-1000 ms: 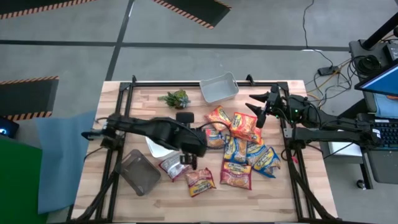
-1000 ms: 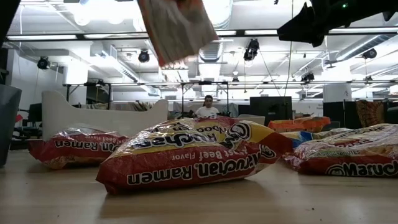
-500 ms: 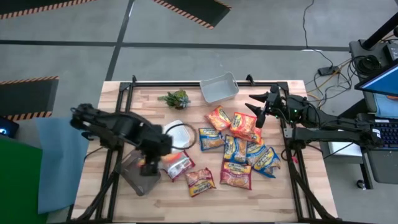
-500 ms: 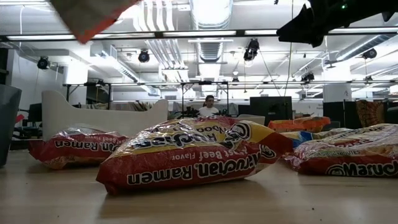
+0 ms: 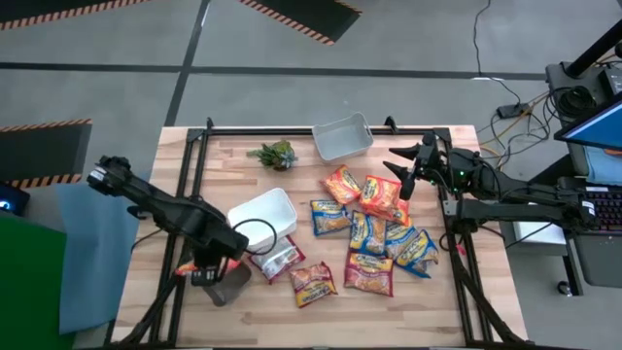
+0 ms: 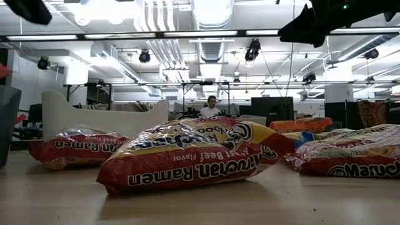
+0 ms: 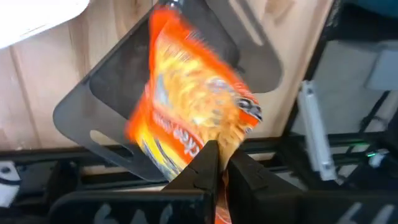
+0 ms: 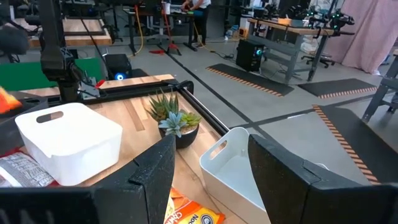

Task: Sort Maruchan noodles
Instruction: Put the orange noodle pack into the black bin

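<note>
The left tool (image 7: pixel 219 163) pinches an orange packet (image 7: pixel 193 112) over the empty dark tub (image 7: pixel 112 93).

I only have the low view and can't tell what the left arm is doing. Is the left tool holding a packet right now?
Observer: Yes. The left tool is shut on an orange Maruchan packet.
Operator: Over what?
Observer: Over the dark grey tub, at the table's left side next to the white tub.
Operator: And the right tool?
Observer: The right tool waits open at the far right of the table, pointing toward the light grey tub.
</note>
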Controlling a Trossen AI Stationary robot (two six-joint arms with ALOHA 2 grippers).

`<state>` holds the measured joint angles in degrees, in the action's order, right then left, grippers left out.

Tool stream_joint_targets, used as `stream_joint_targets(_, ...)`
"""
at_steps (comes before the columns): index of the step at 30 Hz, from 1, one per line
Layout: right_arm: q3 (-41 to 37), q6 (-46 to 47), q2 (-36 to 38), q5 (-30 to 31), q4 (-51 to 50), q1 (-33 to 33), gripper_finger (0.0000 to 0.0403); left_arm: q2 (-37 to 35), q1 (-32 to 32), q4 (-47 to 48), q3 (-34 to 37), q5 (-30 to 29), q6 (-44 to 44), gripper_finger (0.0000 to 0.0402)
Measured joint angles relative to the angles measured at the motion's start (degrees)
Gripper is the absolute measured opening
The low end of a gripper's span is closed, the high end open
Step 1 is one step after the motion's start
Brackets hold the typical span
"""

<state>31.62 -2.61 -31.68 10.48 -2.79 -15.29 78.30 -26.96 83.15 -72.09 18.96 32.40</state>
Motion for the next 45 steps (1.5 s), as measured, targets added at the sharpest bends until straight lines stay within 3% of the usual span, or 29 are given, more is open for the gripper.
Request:
stream_joint_targets(5,0.0,0.0,0.0,0.0,0.0,0.0,0.0192,3.1,-0.1,2.1,4.6,0.5,-2.5,0.0003)
stream_joint_targets(10,0.0,0.0,0.0,0.0,0.0,0.0,0.0192,6.5,-0.1,4.3,5.6,1.8,-6.6,0.0034)
stream_joint_targets(18,0.0,1.1,-0.1,0.0,-0.2,0.0,0.0192,11.2,0.0,5.1,-1.6,-5.7,-6.8,0.0116)
stream_joint_targets(23,0.0,1.5,-0.3,0.0,-0.2,0.0,0.0192,13.7,0.1,5.3,-10.6,-22.4,-4.5,0.013)
stream_joint_targets(27,0.0,1.5,-0.4,-0.1,-0.2,0.0,0.0192,14.3,0.2,2.9,-16.9,-38.2,-10.5,0.0113)
stream_joint_targets(31,0.0,1.5,-0.4,-0.2,0.0,0.0,0.0192,10.9,0.2,-7.5,-17.9,-49.6,-21.6,0.0071)
stream_joint_targets(35,0.0,2.3,-0.7,-0.2,0.2,0.0,0.0192,4.1,0.9,-24.2,-12.7,-51.4,-35.8,0.0019)
stream_joint_targets(42,0.0,3.8,-0.7,0.0,0.7,0.0,0.0192,-10.4,5.0,-60.6,11.2,-51.5,-53.7,0.0011)
stream_joint_targets(45,0.0,14.4,-0.9,0.0,1.8,0.0,0.0192,-14.6,7.1,-78.3,21.8,-51.5,-59.7,0.0007)
